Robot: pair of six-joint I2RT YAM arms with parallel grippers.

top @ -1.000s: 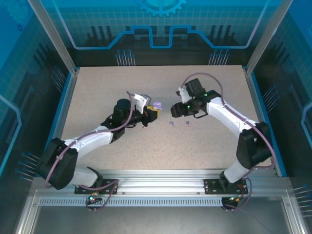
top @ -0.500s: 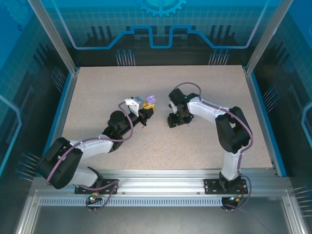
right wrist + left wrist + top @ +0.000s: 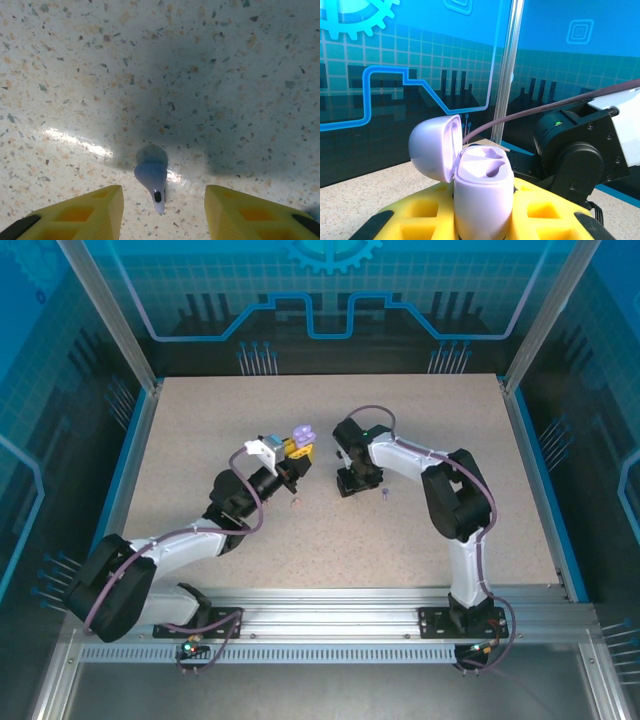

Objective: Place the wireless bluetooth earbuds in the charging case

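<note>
Right hand (image 3: 164, 215) is spread over a purple bud (image 3: 151, 172) lying on the desk (image 3: 250, 75), pointing to 6 o'clock. I'd centre it, then pinch gently. Left hand (image 3: 296, 450) is pinching the open case (image 3: 482, 185).

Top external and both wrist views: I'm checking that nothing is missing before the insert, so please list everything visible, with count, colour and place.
charging case: one, light purple, lid open, clamped upright in the left gripper
earbuds: two, light purple, lying on the table; one between the fingers of the right gripper, untouched; the other just right of that gripper
table: one, speckled beige, under everything
enclosure walls: blue patterned panels, around the table
left gripper: one, yellow fingers, shut on the charging case, near the table's centre
right gripper: one, yellow fingers, open, pointing down over an earbud
</note>
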